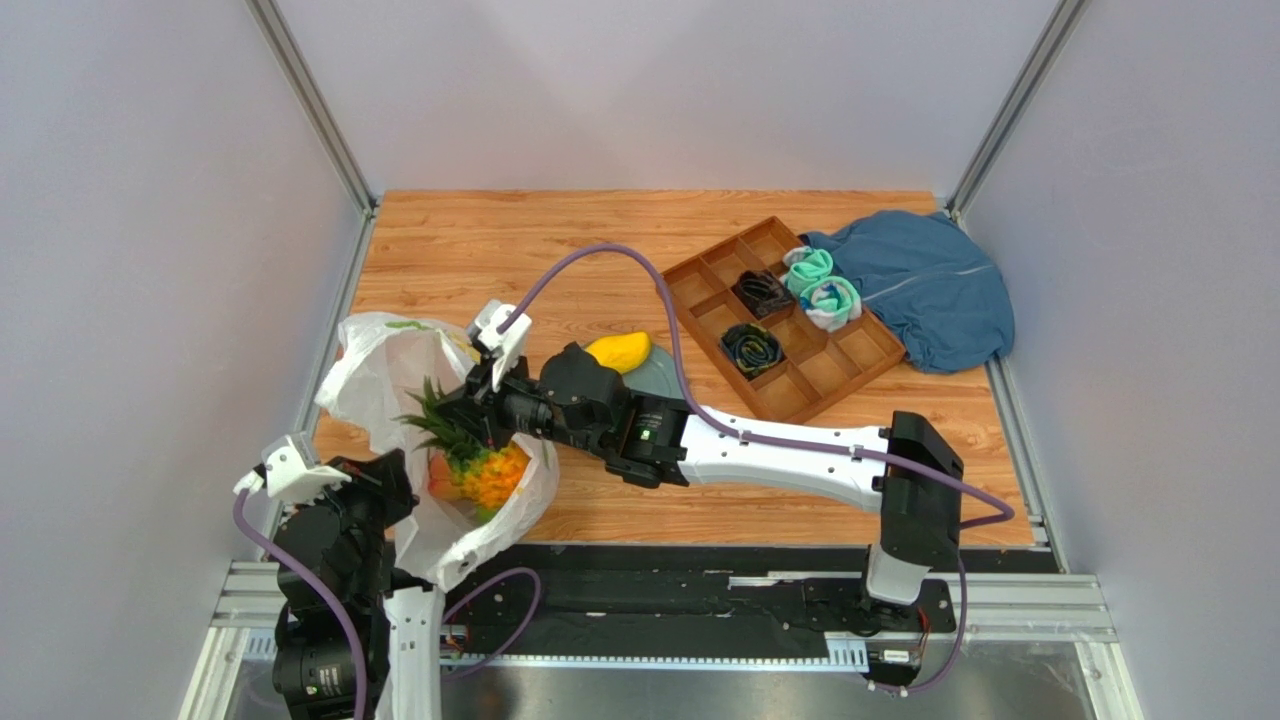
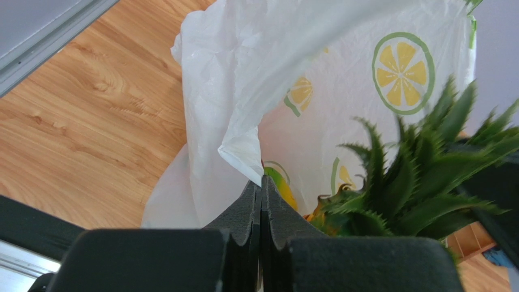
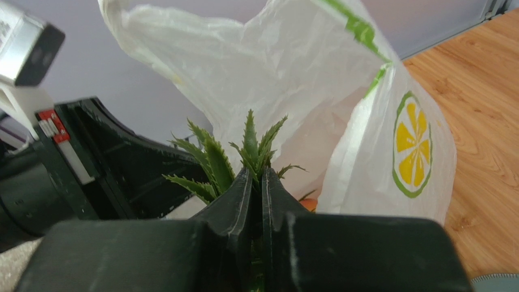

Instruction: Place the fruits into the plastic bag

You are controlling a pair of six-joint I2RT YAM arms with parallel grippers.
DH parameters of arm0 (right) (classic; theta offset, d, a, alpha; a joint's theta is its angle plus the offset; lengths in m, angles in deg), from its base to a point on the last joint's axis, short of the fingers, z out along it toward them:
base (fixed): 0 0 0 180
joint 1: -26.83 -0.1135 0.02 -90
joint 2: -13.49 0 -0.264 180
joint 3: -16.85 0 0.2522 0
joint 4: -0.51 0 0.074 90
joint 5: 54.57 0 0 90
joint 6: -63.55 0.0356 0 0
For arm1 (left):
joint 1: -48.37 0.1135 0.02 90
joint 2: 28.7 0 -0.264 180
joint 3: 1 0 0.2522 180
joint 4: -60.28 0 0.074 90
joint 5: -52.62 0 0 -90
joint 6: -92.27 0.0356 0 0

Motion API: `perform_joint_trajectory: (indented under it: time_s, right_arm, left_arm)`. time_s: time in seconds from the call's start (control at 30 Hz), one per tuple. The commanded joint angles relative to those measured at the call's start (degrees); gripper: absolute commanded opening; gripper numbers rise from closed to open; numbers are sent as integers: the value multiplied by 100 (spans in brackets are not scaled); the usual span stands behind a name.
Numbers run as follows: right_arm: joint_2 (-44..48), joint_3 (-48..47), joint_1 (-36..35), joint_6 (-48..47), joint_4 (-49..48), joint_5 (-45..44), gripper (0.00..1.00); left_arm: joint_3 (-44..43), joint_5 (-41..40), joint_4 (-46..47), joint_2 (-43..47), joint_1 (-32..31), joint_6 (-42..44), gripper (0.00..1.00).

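Observation:
The white plastic bag point(image 1: 368, 368) with citrus prints stands open at the table's left front. My left gripper point(image 2: 261, 182) is shut on the plastic bag's point(image 2: 256, 73) near rim fold, holding the mouth up. An orange pineapple point(image 1: 478, 473) sits in the bag's mouth, green crown point(image 1: 439, 413) pointing up and left. My right gripper point(image 3: 262, 176) is shut on the crown leaves point(image 3: 250, 146), with the bag point(image 3: 341, 91) right behind them. A yellow-green fruit point(image 2: 281, 188) lies inside the bag. A yellow mango point(image 1: 619, 353) rests on a grey-green plate behind the right arm.
A brown divided tray point(image 1: 706, 293) at the back right holds teal socks point(image 1: 824, 285) and black socks point(image 1: 751, 348). A blue cloth point(image 1: 924, 285) lies beside it. The left arm point(image 3: 109, 164) stands close beside the right gripper. Walls close in the left and right sides.

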Motion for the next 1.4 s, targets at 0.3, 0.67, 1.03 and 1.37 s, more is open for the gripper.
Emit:
perform_joint_trajectory:
  time_s: [0.3,0.67,1.03,1.37]
  right_arm:
    - [-521,-1048,-260,-1337,1176,248,0]
    - [-1673,-2711,-110,-1100,2934,249,0]
    - [-1946,-2914,162,-872,3321,-86,22]
    - [-1840,-2993,180,-845,3313,125,66]
  left_arm:
    - [-55,-76,244,55,-11,-47,0]
    - [-46,-59,226,99,-2,-48,0]
    - [-46,-111,226,99,-11,-74,0]
    - [-38,-94,235,64,-11,-56,0]
